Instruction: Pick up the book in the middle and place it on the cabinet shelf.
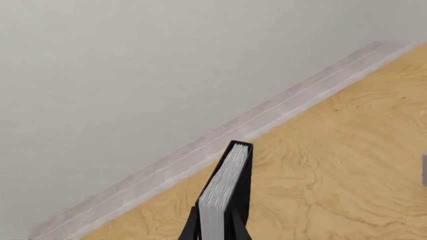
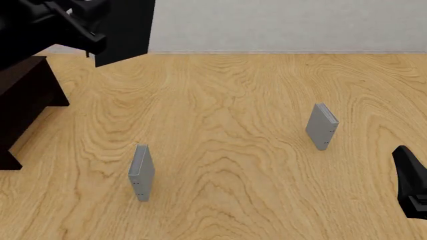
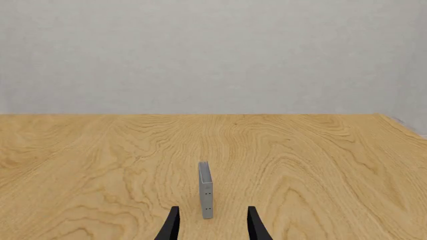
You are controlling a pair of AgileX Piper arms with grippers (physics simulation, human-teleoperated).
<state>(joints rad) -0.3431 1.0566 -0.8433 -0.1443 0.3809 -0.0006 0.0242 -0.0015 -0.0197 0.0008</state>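
the wooden table (image 2: 240, 100) fills most of the front view, with a pale wall (image 2: 287, 25) along the top of the frame. the cabinet shelf (image 2: 23, 100), a dark brown unit with flat boards, occupies the left edge of the front view, reaching from the upper left down to the middle left.

the book (image 2: 123, 30), thick and black, is lifted clear of the table in the upper left of the front view, above and just right of the cabinet shelf. the left gripper (image 2: 80, 25) is clamped on it: in the left wrist view the two dark fingers (image 1: 239, 225) press on the covers at the bottom centre of the frame, and the white page edges (image 1: 223, 185) face the camera.

the right gripper (image 3: 212, 225) sits at the lower right edge of the front view. in the right wrist view its jaws stand apart and hold nothing.

two thin light-grey books stand upright on the table. the left grey book (image 2: 141, 172) is in the lower left centre of the front view. the right grey book (image 2: 322, 126) is at the right centre, and appears between the right gripper's fingers in the right wrist view, further along the table.
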